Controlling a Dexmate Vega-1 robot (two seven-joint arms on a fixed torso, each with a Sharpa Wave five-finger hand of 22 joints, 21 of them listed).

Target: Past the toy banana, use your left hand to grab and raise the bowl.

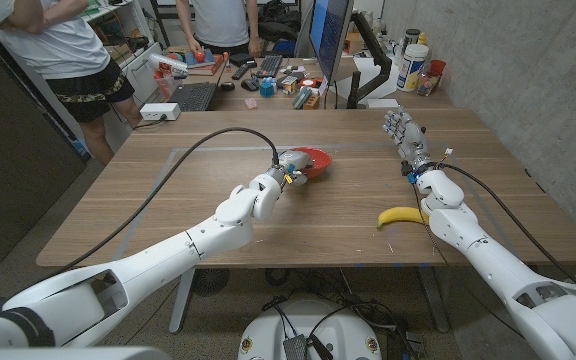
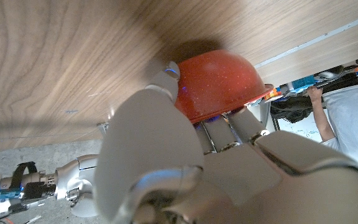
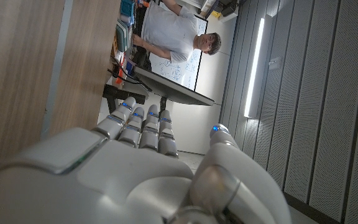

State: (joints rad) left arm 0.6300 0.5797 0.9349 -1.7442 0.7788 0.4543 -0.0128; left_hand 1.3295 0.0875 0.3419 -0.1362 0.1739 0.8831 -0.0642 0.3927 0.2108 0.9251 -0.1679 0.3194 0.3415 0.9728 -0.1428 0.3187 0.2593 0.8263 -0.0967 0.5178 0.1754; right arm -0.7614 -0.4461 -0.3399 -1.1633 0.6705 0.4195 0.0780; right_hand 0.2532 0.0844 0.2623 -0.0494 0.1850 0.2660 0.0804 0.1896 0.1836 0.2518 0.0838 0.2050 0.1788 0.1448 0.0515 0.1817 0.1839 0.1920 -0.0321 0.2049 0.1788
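Stretching across the wooden table (image 1: 488,215), the left hand (image 1: 290,167) grips the red bowl (image 1: 311,161), fingers (image 2: 238,127) wrapped over its rim and underside. Well apart, the right hand (image 1: 404,131) holds nothing, fingers extended close together. Just on the near side of that hand's wrist lies the toy banana (image 1: 401,216).

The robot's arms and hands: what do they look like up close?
Both arms are glossy white rounded shells with dark seams at the joints. A black cable loops from the left arm to its wrist. The hands are silver-grey, and small blue lights glow on the fingers.
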